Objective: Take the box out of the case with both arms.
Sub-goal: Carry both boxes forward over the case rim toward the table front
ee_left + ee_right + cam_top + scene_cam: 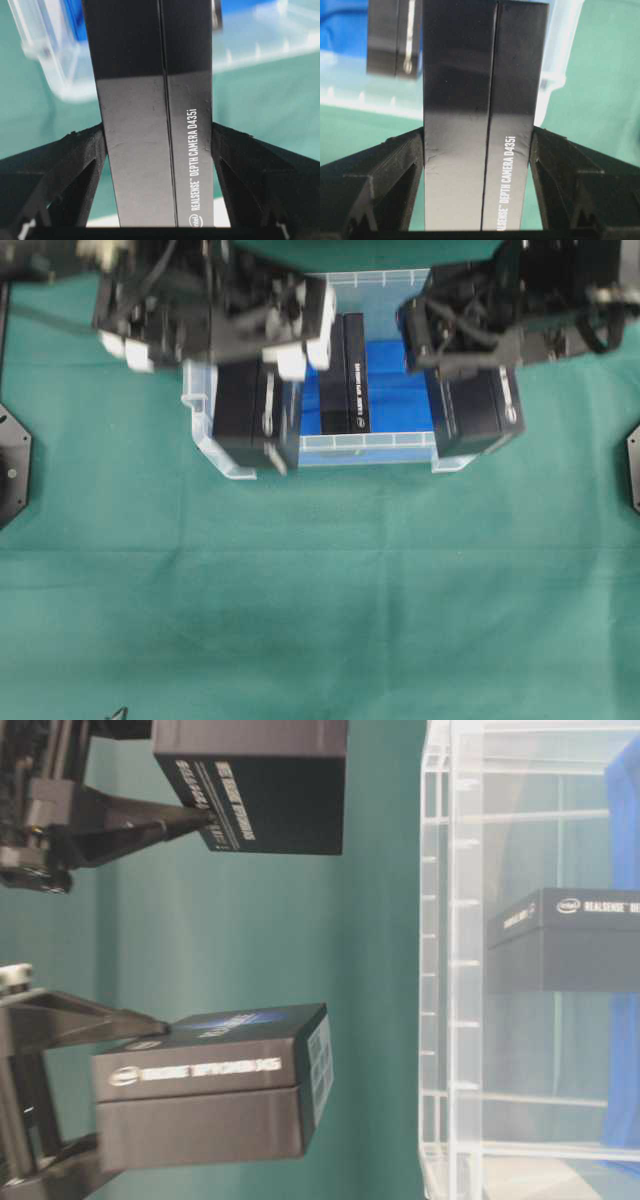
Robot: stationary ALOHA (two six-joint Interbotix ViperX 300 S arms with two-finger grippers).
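The case [318, 447] is a clear plastic bin with a blue sheet on its bottom, at the table's far middle. One black RealSense box [345, 375] lies inside it. My left gripper [157, 150] is shut on a second black box [155, 100], held above the case's left near corner [250, 415]. My right gripper [477, 150] is shut on a third black box [480, 100], held over the case's right near corner [478, 410]. In the table-level view both held boxes [260, 785] [215, 1085] hang clear of the case [450, 970].
Green cloth [320, 590] covers the table in front of the case. Both arms' bodies [200, 300] [520, 300] crowd the space over the case's far side. Dark mounts sit at the left edge [10, 465] and right edge [632, 465].
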